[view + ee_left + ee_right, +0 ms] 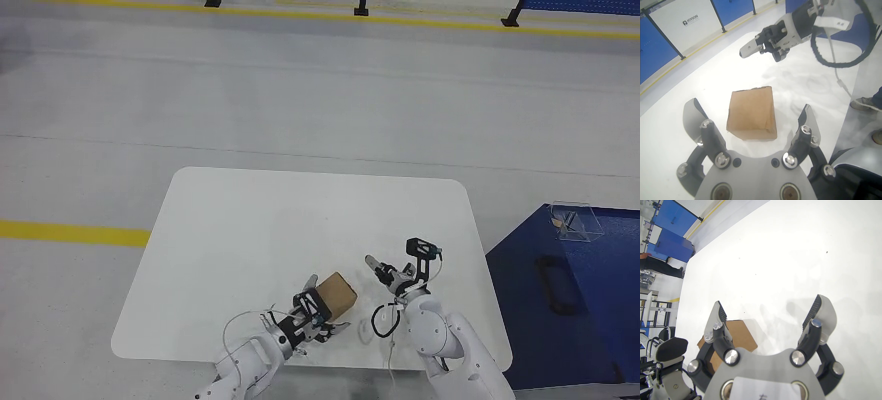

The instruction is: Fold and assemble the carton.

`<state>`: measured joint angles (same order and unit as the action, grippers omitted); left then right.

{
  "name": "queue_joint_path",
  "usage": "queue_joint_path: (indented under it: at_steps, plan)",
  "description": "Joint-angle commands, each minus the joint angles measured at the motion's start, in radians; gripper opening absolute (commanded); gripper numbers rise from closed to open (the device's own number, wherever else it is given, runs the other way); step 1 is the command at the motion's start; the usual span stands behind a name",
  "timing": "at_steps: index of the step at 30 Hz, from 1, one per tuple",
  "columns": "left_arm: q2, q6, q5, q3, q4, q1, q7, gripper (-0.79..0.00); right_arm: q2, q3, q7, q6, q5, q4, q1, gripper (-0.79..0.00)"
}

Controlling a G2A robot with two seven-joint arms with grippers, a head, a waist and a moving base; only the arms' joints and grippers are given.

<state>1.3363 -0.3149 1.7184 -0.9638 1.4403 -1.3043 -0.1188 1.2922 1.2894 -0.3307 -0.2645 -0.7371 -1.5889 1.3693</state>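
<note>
Top view: carton folded into a box, both arms open around it

Nearest the robot, at the bench's near edge and a little right of its middle, the left fingers (693,113) are spread wide and grip nothing. The carton (338,292) stands on the bench (300,220) just beyond them. In the left wrist view the carton (751,113) sits in line with the gap between the two tips, apart from both. It is plain brown card in a small box shape, with a slightly ragged flap edge along its far top side.

Just right of the carton and a touch farther out, the right fingers (826,309) are also wide open and empty, held over bare white bench. The right wrist view shows the carton (742,332) beside and partly behind one finger. From the left wrist view the right fingers (747,50) hang above the bench beyond the carton, apart from it.

Farther right, off the bench, stands a blue cabinet (570,290), and grey floor (300,90) lies beyond the far edge
</note>
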Motion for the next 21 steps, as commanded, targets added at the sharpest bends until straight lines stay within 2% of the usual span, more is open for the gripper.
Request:
queue_joint_path:
  at_steps: [1, 6, 7, 9, 10, 11, 13, 15, 21]
  plan:
    - [0.003, 0.001, 0.002, 0.007, -0.022, 0.018, 0.016, 0.000, 0.000, 0.000, 0.000, 0.000, 0.000, 0.000, 0.000, 0.000]
    - [0.009, 0.003, -0.003, 0.025, -0.057, 0.044, 0.030, 0.000, 0.000, 0.000, 0.000, 0.000, 0.000, 0.000, 0.000, 0.000]
    - [0.010, 0.004, -0.005, 0.027, -0.062, 0.049, 0.032, -0.040, 0.000, 0.000, 0.000, 0.000, 0.000, 0.000, 0.000, 0.000]
    - [0.013, 0.005, -0.011, 0.032, -0.078, 0.059, 0.040, -0.240, 0.000, 0.000, 0.000, 0.000, 0.000, 0.000, 0.000, 0.000]
    - [0.014, 0.005, -0.015, 0.033, -0.084, 0.064, 0.042, -0.308, 0.000, 0.000, 0.000, 0.000, 0.000, 0.000, 0.000, 0.000]
    - [0.015, 0.007, -0.015, 0.034, -0.089, 0.068, 0.043, -0.434, 0.000, 0.000, 0.000, 0.000, 0.000, 0.000, 0.000, 0.000]
    - [0.016, 0.009, -0.016, 0.037, -0.098, 0.074, 0.048, -0.622, 0.000, 0.000, 0.000, 0.000, 0.000, 0.000, 0.000, 0.000]
    - [0.016, 0.008, -0.019, 0.037, -0.104, 0.077, 0.050, -0.785, 0.000, 0.000, 0.000, 0.000, 0.000, 0.000, 0.000, 0.000]
    - [0.015, -0.011, -0.058, 0.024, -0.096, 0.074, 0.055, -0.785, 0.000, 0.000, 0.000, 0.000, 0.000, 0.000, 0.000, 0.000]
